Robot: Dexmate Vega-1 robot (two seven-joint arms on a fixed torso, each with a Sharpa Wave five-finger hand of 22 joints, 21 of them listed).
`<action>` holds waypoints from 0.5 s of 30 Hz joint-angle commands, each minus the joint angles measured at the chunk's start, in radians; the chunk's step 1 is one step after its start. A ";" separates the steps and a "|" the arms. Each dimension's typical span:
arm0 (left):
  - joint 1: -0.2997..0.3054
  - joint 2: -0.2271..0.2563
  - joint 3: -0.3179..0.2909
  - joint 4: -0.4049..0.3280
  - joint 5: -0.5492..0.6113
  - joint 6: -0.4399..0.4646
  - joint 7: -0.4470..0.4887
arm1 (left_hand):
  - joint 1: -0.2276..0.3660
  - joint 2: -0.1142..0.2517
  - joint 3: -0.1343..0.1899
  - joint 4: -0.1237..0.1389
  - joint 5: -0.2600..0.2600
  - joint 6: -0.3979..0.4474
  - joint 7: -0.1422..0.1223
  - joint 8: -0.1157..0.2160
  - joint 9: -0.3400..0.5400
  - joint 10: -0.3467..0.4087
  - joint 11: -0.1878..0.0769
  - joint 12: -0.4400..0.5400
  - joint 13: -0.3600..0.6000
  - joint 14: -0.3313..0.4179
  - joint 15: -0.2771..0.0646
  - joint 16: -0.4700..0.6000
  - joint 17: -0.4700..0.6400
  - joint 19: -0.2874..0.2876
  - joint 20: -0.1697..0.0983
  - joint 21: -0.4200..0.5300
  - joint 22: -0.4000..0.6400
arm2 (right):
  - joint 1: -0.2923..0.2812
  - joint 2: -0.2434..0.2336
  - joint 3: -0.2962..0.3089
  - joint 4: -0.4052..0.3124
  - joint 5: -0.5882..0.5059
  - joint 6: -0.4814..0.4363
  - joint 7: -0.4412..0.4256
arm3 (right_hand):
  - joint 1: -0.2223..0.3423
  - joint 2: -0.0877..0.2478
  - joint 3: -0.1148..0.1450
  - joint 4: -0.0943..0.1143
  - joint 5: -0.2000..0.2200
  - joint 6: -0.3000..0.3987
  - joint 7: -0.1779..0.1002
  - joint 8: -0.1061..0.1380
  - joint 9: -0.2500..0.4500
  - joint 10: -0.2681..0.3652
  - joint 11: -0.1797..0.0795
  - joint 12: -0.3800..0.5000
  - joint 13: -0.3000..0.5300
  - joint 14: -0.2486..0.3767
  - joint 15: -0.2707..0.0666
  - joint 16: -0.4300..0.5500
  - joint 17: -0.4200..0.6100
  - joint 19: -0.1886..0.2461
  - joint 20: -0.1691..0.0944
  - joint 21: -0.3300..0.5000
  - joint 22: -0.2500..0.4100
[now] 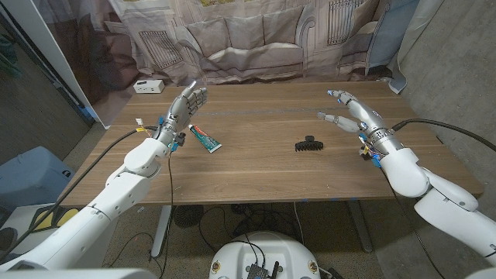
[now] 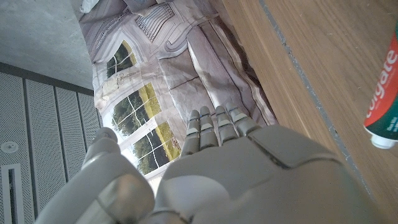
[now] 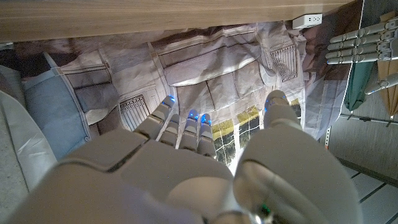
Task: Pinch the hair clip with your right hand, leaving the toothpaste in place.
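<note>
On the table [image 1: 256,167], hair clip [image 1: 308,143]; left wrist catches toothpaste [image 2: 384,99].

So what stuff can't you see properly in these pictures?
- Toothpaste: in the left wrist view the picture's edge cuts off most of the tube.
- Hair clip: too small in the head view to tell its teeth or whether it is open.
- White box: too small in the head view to tell what it is.
- Right hand: its palm hides its back in the right wrist view.
</note>
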 commanded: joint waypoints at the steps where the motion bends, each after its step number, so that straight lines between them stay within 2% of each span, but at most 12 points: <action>1: 0.025 0.011 -0.007 -0.025 0.004 0.000 0.007 | 0.013 0.003 0.005 -0.002 -0.001 0.009 -0.001 -0.004 0.004 0.009 0.002 0.003 0.004 0.010 0.002 -0.001 0.006 0.000 0.008 -0.004 0.004 | 0.009 -0.063 -0.009 -0.060 -0.100 -0.199 0.091 | 0.021 0.001 0.012 0.002 0.003 -0.001 -0.010 0.004 0.003 -0.003 -0.010 -0.004 0.005 -0.020 0.006 -0.004 0.002 -0.025 0.001 -0.002 0.002; 8: 0.034 0.009 -0.009 -0.029 0.003 -0.003 0.010 | 0.013 0.003 0.005 -0.002 -0.002 0.011 -0.001 -0.004 0.004 0.012 0.002 0.003 0.004 0.010 0.002 -0.001 0.006 0.000 0.008 -0.004 0.004 | 0.024 -0.097 -0.014 -0.084 -0.119 -0.246 0.126 | 0.032 0.001 0.017 -0.001 0.004 0.002 -0.012 0.006 0.003 0.000 -0.015 -0.003 0.005 -0.027 0.007 -0.003 0.001 -0.040 0.002 -0.002 0.002; 13: 0.041 0.011 -0.012 -0.033 0.003 -0.003 0.012 | 0.014 0.003 0.005 -0.002 -0.002 0.012 -0.001 -0.004 0.004 0.012 0.002 0.003 0.004 0.010 0.002 -0.001 0.006 -0.001 0.008 -0.004 0.004 | 0.039 -0.121 -0.029 -0.100 -0.140 -0.282 0.149 | 0.053 -0.005 0.024 -0.004 0.003 0.020 -0.031 0.013 0.003 0.019 -0.034 0.002 0.006 -0.053 0.016 -0.004 0.000 -0.077 0.020 -0.001 0.003; 15: 0.046 0.014 -0.015 -0.037 0.005 -0.004 0.015 | 0.014 0.003 0.005 -0.002 -0.002 0.012 -0.001 -0.004 0.004 0.012 0.001 0.003 0.004 0.011 0.002 -0.001 0.006 -0.001 0.008 -0.004 0.004 | 0.053 -0.145 -0.040 -0.113 -0.150 -0.312 0.186 | 0.059 -0.008 0.026 -0.004 0.003 0.027 -0.039 0.015 0.003 0.024 -0.046 0.003 0.007 -0.059 0.019 -0.003 0.000 -0.088 0.026 -0.001 0.003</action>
